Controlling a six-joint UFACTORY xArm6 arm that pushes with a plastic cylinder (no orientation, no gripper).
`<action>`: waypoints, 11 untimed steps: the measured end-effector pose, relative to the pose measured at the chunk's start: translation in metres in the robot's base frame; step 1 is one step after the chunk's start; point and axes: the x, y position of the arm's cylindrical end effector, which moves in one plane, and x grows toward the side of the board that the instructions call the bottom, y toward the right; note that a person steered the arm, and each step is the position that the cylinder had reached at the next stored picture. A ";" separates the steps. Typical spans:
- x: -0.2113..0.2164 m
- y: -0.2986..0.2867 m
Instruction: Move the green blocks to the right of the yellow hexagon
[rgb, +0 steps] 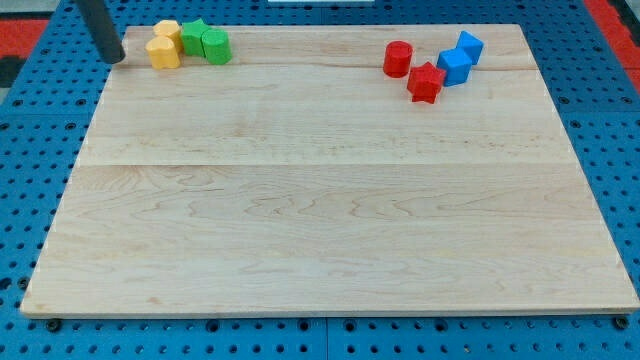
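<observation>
Blue pegboard frames a pale wooden board. Upper left, the green star block already touches the right of the yellow hexagon block, and the green cylinder block the right of the star. My tip, holding nothing, sits just left of the yellows; best keep clear.

We see a pale wooden board lying flat on a blue perforated base plate with regular rows of holes. A red surface shows at the view's top corners. Lighting is even.
</observation>
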 end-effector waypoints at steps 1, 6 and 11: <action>-0.025 0.013; -0.017 0.144; 0.026 0.185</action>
